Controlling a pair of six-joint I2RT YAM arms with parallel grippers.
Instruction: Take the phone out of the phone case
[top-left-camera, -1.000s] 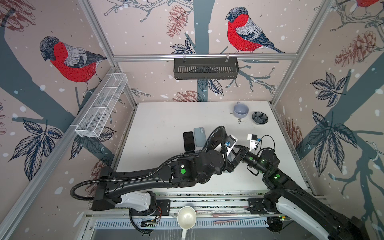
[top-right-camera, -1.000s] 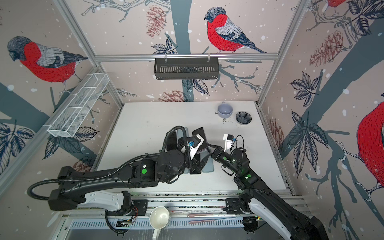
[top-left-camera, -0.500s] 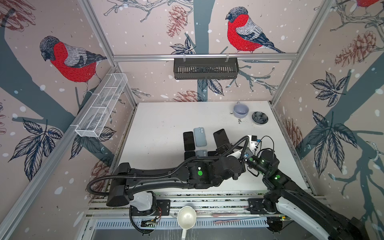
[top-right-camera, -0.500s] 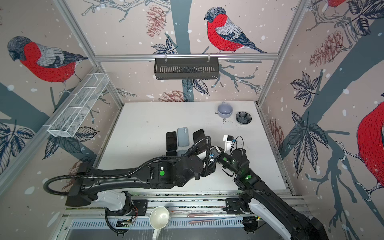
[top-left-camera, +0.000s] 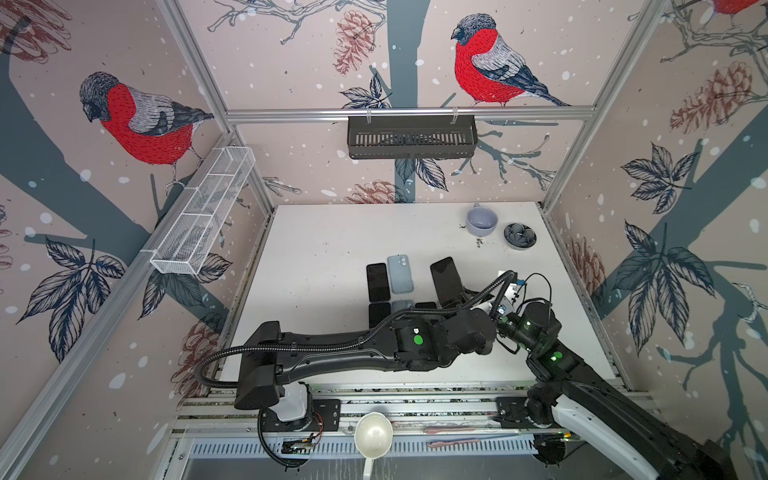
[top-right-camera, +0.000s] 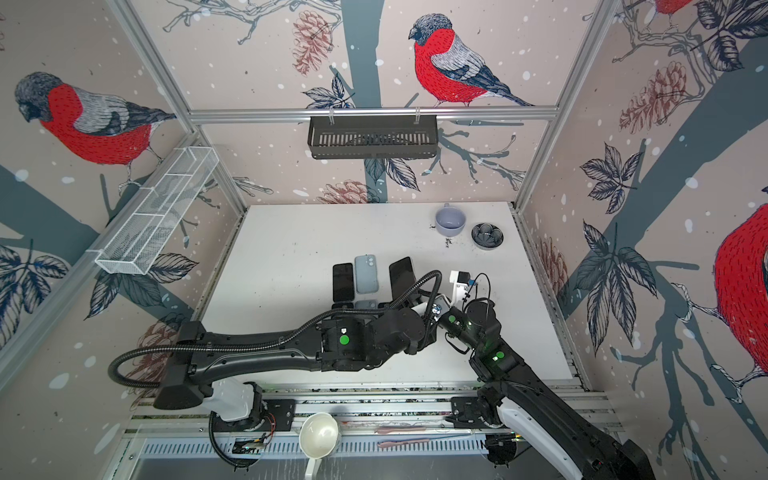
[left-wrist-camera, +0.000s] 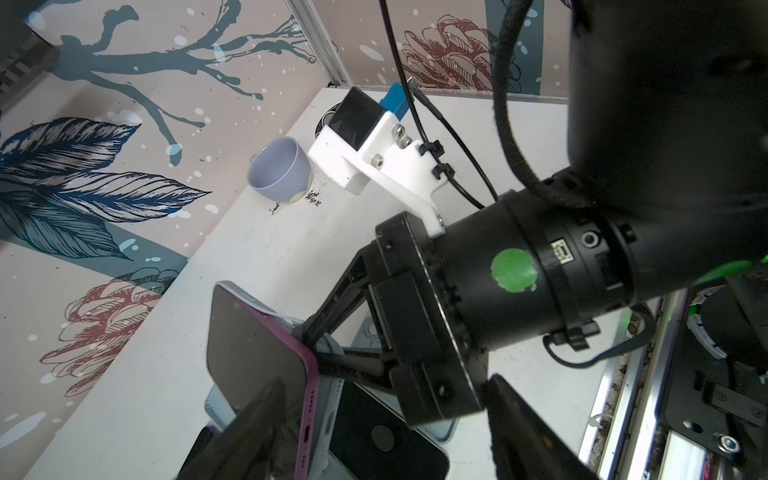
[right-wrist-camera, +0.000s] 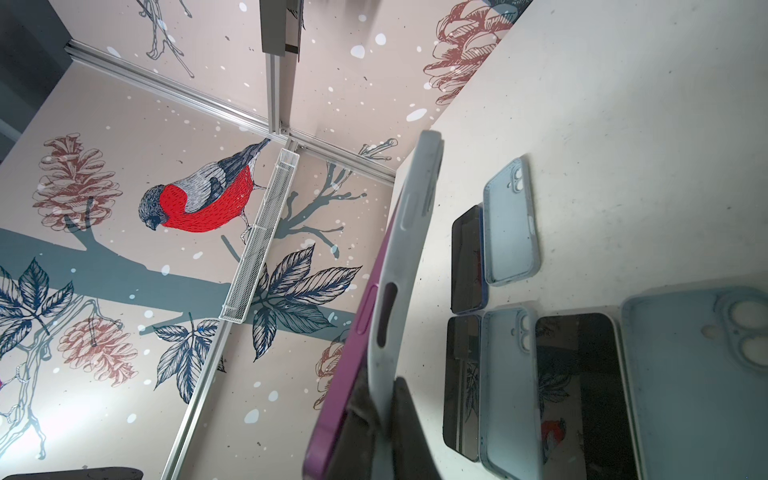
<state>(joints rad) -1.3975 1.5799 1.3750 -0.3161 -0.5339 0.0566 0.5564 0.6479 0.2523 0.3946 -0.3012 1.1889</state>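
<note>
The right gripper (right-wrist-camera: 384, 419) is clamped on one wall of the phone case (right-wrist-camera: 405, 270), with one finger wedged between the case and the phone (right-wrist-camera: 345, 374). The phone's near end stands out of the case beside that finger. The left gripper (left-wrist-camera: 382, 382) is part open, one finger at the phone's screen, the other well clear. Close the left jaws on the phone alone, not on the case lip, then draw it out lengthwise against a firm right grip. The phone's long axis runs away from the right fingertips, tilted up off the table (right-wrist-camera: 602, 124), screen towards the left gripper.
</note>
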